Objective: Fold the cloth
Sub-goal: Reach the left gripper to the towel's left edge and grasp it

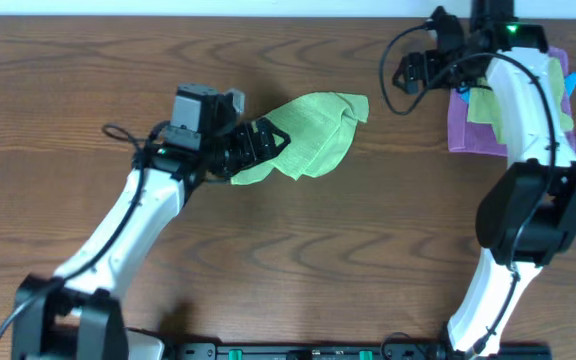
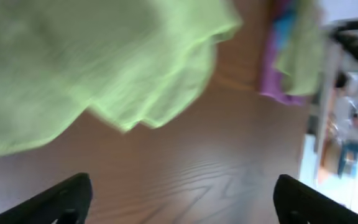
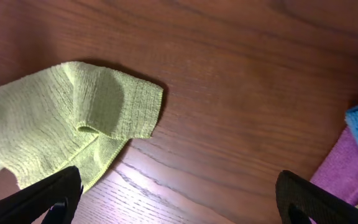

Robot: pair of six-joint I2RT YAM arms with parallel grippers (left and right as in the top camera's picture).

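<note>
Overhead and wrist views, cloth-folding task. The bright lime-green towelling cloth (image 1: 318, 135) lies rumpled, in a leaf-like shape, on the dark brown wood-grain table (image 1: 298, 240), a little above centre. One corner is already doubled over on itself.

The left gripper (image 2: 182, 186) sits at the cloth's left edge with its jaws spread fully apart and nothing between them. The wrist view is blurred, so whether a fingertip touches the fabric cannot be told. The right gripper (image 3: 179, 177) is equally wide and empty, hovering near the cloth's right corner.

Likely hazards: a pinch taken here could catch both layers of the doubled corner and lock in a crooked fold. A low approach could push the cloth along the smooth wood instead of lifting it.

A flat purple cloth (image 1: 460, 132) and a duller yellow-green cloth (image 1: 483, 105) lie stacked under the right arm, close enough to be dragged. A pale, cluttered room shows beyond the table edge.
</note>
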